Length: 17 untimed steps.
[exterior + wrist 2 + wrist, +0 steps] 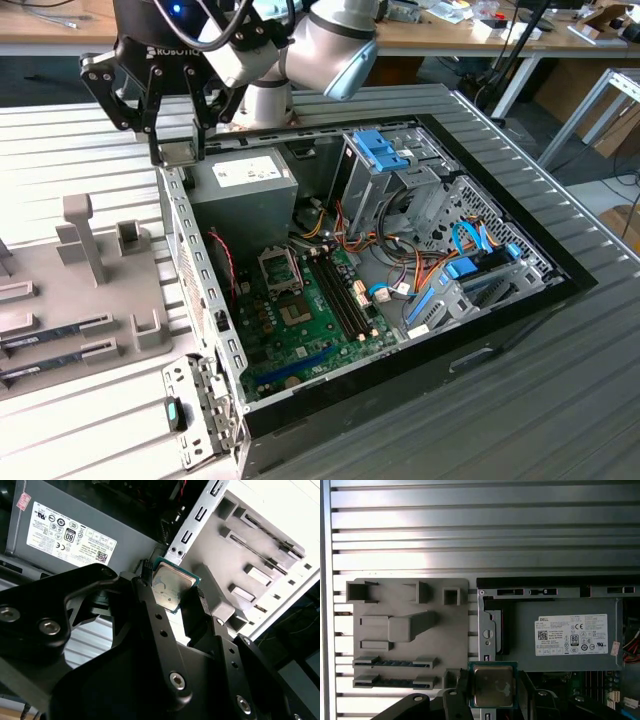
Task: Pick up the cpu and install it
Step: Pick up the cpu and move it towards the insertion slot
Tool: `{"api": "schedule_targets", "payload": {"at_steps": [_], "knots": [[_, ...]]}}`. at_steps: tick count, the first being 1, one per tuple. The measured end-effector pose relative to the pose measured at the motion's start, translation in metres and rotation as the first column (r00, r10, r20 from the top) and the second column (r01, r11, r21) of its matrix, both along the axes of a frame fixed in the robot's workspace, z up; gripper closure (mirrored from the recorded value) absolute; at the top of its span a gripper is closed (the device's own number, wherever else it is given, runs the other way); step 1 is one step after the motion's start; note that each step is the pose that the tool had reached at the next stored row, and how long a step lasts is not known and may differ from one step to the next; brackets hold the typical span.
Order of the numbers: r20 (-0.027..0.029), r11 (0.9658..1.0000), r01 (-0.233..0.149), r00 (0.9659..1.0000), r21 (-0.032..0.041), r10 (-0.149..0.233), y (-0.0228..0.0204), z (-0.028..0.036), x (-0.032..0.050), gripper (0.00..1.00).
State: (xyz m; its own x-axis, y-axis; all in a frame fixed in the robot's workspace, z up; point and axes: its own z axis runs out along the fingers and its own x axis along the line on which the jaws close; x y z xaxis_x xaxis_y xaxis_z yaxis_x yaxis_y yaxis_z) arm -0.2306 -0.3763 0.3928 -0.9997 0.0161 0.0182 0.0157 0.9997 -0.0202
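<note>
Your end effector (180, 152) grips one cpu (493, 685) by edges between two fingers (150, 610), near corner of one power supply (240, 178); one grey tray (410, 595) beside power supply.

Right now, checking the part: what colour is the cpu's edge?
The cpu edge is green; clearest in the first wrist view.

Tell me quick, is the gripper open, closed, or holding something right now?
Gripper: jaws closed on the cpu, gripping it by two opposite edges.
</note>
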Motion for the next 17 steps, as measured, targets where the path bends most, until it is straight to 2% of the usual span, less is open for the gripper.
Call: {"api": "schedule_targets", "payload": {"at_steps": [17], "knots": [[0.0001, 1.0000, 0.000, 1.0000, 0.0001, 0.000, 0.0000, -0.0014, 0.0151, 0.53]]}}
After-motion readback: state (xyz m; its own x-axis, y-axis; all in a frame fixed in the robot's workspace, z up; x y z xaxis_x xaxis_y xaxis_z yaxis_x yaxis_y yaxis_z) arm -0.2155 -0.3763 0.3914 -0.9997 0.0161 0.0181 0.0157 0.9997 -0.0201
